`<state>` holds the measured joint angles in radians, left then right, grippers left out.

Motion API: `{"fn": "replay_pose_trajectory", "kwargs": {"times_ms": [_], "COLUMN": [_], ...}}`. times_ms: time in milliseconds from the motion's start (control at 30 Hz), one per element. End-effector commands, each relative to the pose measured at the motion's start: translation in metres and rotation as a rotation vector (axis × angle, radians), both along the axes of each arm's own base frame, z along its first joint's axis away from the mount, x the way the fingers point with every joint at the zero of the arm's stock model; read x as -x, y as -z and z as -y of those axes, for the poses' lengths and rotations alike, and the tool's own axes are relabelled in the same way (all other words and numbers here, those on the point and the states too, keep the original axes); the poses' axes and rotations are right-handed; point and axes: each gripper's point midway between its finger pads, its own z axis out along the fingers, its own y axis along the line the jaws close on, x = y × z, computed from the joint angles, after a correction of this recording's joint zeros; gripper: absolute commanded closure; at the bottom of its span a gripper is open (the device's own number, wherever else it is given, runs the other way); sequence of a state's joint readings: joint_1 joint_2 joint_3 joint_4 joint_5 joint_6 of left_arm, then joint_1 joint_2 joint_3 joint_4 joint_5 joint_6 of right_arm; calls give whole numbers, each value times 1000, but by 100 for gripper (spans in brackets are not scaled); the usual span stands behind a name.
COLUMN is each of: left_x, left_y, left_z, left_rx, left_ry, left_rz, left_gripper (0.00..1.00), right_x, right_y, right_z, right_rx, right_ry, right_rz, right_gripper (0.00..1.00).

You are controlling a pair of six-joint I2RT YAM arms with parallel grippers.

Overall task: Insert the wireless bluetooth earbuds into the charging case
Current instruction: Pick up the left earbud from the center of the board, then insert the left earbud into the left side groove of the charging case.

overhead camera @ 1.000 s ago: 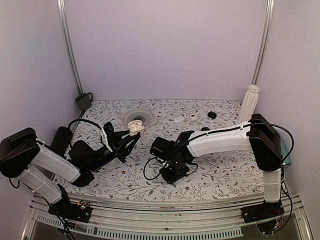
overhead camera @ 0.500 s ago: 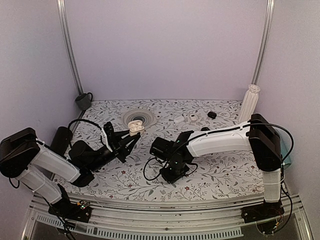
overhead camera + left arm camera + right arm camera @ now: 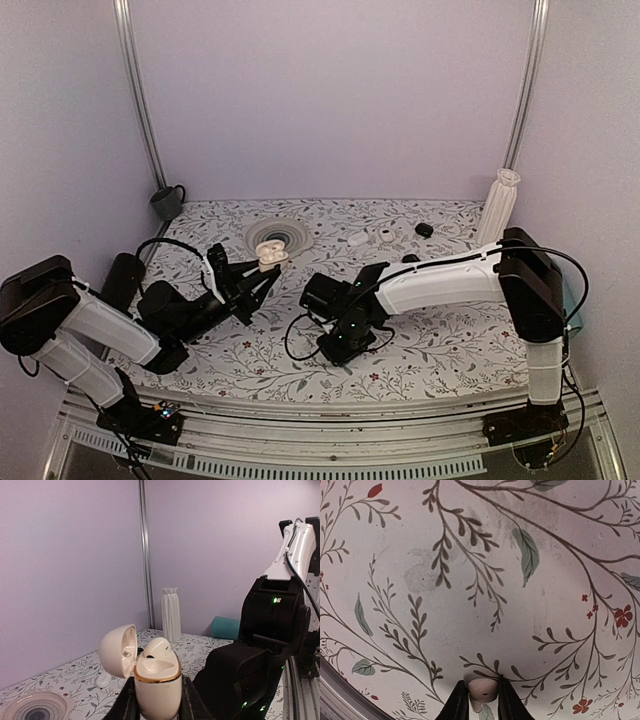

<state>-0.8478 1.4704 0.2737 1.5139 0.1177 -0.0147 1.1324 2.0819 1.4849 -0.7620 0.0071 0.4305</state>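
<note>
My left gripper is shut on the charging case, a white glossy pebble held upright above the table with its lid swung open to the left. One white earbud sits in the far well; the near well shows hollow. From above, the case rides at the tip of my left gripper. My right gripper points straight down at the floral tablecloth, its black fingers pressed on both sides of a second small white earbud. In the top view my right gripper hides that earbud.
A ribbed white vase stands at the back right and a ringed plate at the back centre. A grey mug sits back left. Two small white pieces and a black piece lie near the back edge.
My right gripper's fingers have drawn in around the earbud on the table, and that wrist has shifted slightly sideways. The left arm and the case have not moved.
</note>
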Motion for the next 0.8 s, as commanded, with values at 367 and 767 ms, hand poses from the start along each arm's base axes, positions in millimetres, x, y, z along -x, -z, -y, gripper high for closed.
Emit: {"fn": "replay_pose_trajectory", "kwargs": {"times_ms": [367, 767], "left_x": [-15, -30], "left_y": [6, 26], "left_z": [-8, 3], "left_rx": [50, 41], "left_ry": [-46, -42], "left_rz": [-34, -84], "left_gripper": [100, 100], "right_x": [-29, -60], "right_y": [-57, -158], "right_z": [-5, -23], "right_rx": [-223, -475], "right_ry": [102, 128], "right_rz": [128, 341], "right_gripper": [80, 80]}}
